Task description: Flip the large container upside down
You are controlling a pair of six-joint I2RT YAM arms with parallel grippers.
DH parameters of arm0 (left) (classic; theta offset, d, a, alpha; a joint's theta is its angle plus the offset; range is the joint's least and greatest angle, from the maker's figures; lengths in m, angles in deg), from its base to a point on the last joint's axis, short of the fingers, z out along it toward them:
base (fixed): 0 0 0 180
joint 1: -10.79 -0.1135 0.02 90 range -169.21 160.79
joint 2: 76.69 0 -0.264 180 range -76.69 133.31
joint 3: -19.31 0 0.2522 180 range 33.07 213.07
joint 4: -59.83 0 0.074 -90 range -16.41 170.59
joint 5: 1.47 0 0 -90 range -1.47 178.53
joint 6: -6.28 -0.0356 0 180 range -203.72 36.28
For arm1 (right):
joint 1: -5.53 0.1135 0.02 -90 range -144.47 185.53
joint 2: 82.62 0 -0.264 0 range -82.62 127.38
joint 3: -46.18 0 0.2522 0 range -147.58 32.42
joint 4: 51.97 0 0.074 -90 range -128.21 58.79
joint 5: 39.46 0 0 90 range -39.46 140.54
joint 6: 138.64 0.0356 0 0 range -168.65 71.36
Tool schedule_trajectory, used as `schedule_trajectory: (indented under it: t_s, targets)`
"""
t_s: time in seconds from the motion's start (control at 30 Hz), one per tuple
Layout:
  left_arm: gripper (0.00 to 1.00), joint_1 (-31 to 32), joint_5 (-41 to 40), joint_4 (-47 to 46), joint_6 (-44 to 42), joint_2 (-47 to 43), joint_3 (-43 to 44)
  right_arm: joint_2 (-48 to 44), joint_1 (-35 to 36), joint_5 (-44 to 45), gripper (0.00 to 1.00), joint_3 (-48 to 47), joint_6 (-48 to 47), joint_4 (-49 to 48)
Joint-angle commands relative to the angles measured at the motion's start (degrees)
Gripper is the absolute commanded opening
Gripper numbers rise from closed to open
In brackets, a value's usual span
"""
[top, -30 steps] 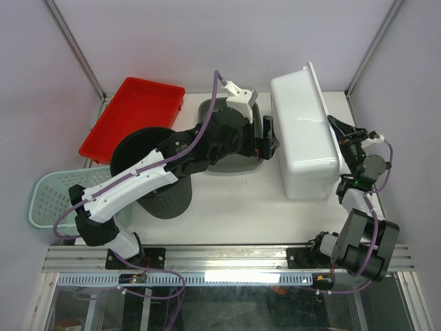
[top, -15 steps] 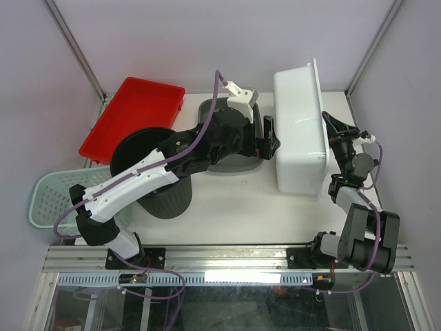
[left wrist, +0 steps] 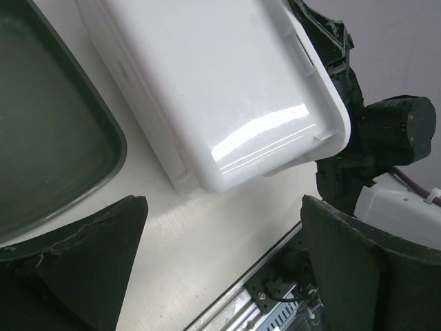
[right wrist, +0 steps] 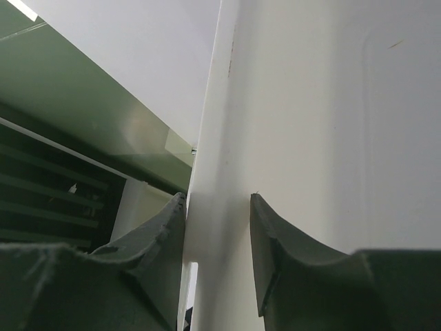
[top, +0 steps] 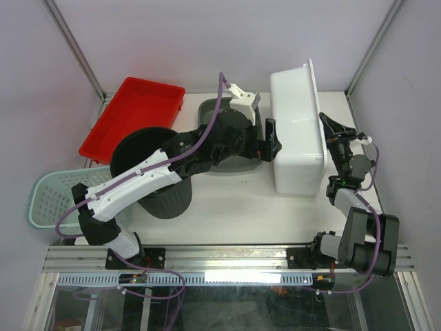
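The large white container (top: 296, 138) sits toward 2 o'clock on the table (top: 234, 207), tipped up onto one long side, with its smooth base facing 9 o'clock and its open rim facing 3 o'clock. The right gripper (top: 326, 124) reaches in from the 3 o'clock side. In the right wrist view its two dark fingers (right wrist: 162, 227) close on either side of the container's thin rim, pinching the wall between them. The left gripper (top: 271, 140) hangs just beside the container's base at 9 o'clock with its jaws spread wide and nothing between them. It does not touch the container, and it sits over the edge of a dark grey tray (top: 209, 110) at 12 o'clock. A red tray (top: 134, 114) lies at 10 o'clock, a black bucket (top: 148, 169) stands near 9 o'clock, and a pale green basket (top: 52, 196) sits at the table's 8 o'clock edge.
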Motion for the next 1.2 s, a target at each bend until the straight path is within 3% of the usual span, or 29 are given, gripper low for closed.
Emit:
schedule_trajectory:
  t_s: [0.0,0.17,0.47,0.5,0.53,0.67,0.7,0.73,0.87,1.17]
  targets:
    - [0.99,-0.2,2.5,-3.9,1.1,2.4,-0.2,-2.7,-3.4,-3.3,0.0,1.8,5.7,2.4]
    - [0.99,-0.4,5.4,-4.5,0.9,8.9,2.5,-8.1,-8.3,-8.5,0.06,-1.2,-1.3,15.8]
    - [0.99,-0.6,9.4,-6.3,0.2,17.3,5.6,-12.1,-11.9,-8.5,0.06,-8.2,-1.3,32.9]
    - [0.99,-0.7,9.5,-6.3,0.2,17.6,5.6,-12.4,-11.9,-16.6,0.4,-9.0,-17.2,34.9]
    - [0.99,-0.7,9.6,-6.4,0.2,17.8,5.6,-12.8,-11.9,-17.8,0.47,-10.0,-20.2,37.5]
    - [0.99,-0.8,9.8,-6.4,0.1,18.0,5.1,-14.6,-12.1,-17.8,0.47,-15.6,-20.2,50.5]
    - [0.99,-0.8,9.8,-6.4,0.1,18.0,5.0,-15.1,-12.1,-20.0,0.68,-17.1,-36.8,53.9]
    - [0.99,-0.8,9.9,-6.5,0.1,18.0,4.9,-15.6,-12.1,-20.0,0.72,-18.9,-42.2,58.0]
    - [0.99,-0.9,10.4,-6.8,-0.1,18.1,4.6,-16.6,-12.1,-16.0,0.8,-27.3,-60.1,78.4]
    - [0.99,-1.0,13.4,-9.0,-2.0,18.6,4.0,-15.7,-11.7,-2.1,0.82,-42.7,-88.0,103.6]
